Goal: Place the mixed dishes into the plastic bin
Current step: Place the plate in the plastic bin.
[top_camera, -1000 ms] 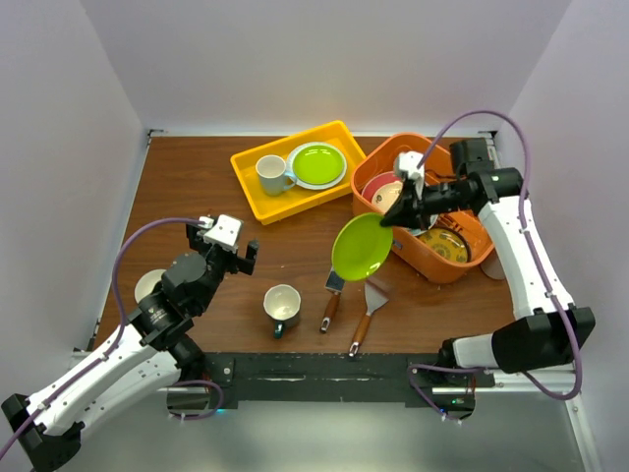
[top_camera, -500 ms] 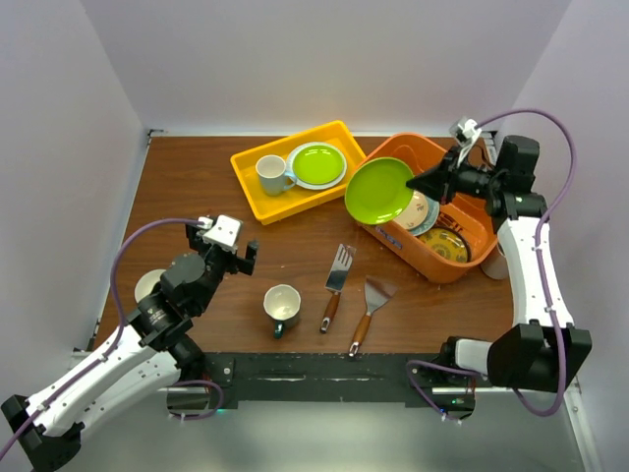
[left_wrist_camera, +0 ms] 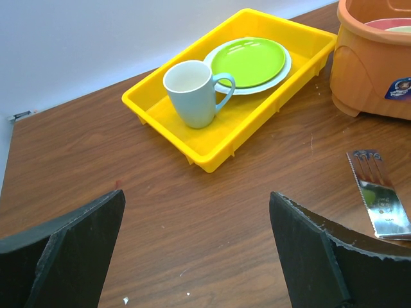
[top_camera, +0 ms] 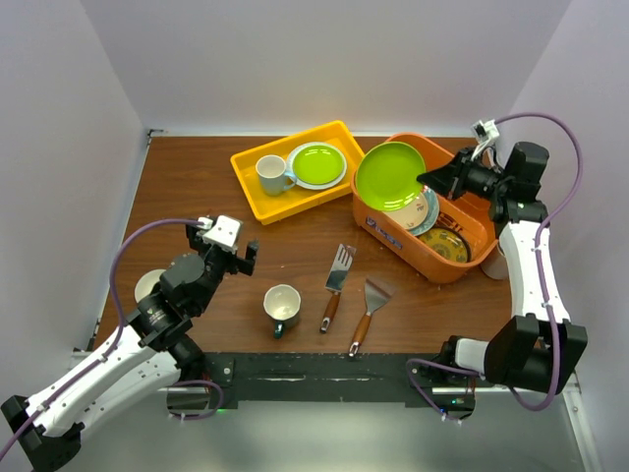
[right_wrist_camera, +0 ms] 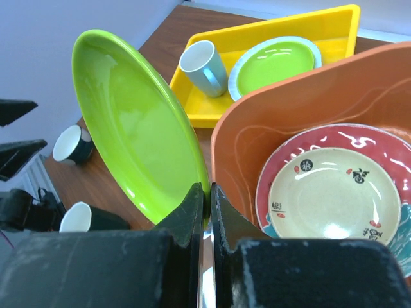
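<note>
The right gripper [right_wrist_camera: 207,192] is squeezed shut on the rim of the green plate [right_wrist_camera: 138,141]. It holds only a thin bit of the edge. The plate stands almost on its side, up in the air. It hangs right over the bin's [right_wrist_camera: 289,109] wall, the side that faces the middle of the counter. It is not inside yet.

The bin sits near the far right corner. A red plate [right_wrist_camera: 347,138] already leans inside it, with a cream plate [right_wrist_camera: 334,192] on top.

I think the job now is to put the green plate in. To do it well, the arm should carry the plate a bit more to the right, so all of it is past the wall. Then it should go down slowly and lean the plate on the others. Only then should the fingers open. If it drops too soon, the plate could hit the wall and fall out.

The left gripper [top_camera: 239,258] is wide open and holds nothing. It hangs over the counter near the left edge.

A mug [top_camera: 282,305] waits by the near edge.
</note>
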You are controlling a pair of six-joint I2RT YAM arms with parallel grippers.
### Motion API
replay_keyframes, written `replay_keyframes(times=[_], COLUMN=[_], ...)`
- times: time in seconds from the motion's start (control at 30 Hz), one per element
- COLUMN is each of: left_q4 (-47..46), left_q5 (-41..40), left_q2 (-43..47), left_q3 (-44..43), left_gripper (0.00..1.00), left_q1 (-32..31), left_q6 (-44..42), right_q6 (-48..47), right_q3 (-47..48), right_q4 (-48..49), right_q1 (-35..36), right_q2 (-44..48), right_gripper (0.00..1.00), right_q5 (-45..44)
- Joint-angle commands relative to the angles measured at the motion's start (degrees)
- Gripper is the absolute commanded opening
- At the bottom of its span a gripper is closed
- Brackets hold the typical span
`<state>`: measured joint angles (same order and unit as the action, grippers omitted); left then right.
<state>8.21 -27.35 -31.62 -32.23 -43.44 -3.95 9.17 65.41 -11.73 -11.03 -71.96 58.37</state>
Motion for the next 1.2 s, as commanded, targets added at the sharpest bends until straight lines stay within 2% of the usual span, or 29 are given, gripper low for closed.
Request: replay_keyframes(times=[0.0,0.53,1.17], left_q4=[-2.32,-2.41,-2.41], left_q5=[0.64,1.51,2.04], left_q2=[0.41,0.94,0.94], left_q3=[0.06,0.06,-0.03], left_gripper=[1.00,1.00,1.00], left_q1=[0.46,0.46,0.46], left_q6=[-0.36,-0.27,-0.27], right_q6=[5.51,15.17,17.20], right_q3=[-0.89,-5.11,-6.96], right_q4=[4.78,9.79,10.23], right_q1=[-0.93,-6.64,-9.28], right_q2=[0.60,-1.42,-5.29], right_gripper=[0.00,0.00,0.00], right_q5=[-1.77,-4.67,-8.80])
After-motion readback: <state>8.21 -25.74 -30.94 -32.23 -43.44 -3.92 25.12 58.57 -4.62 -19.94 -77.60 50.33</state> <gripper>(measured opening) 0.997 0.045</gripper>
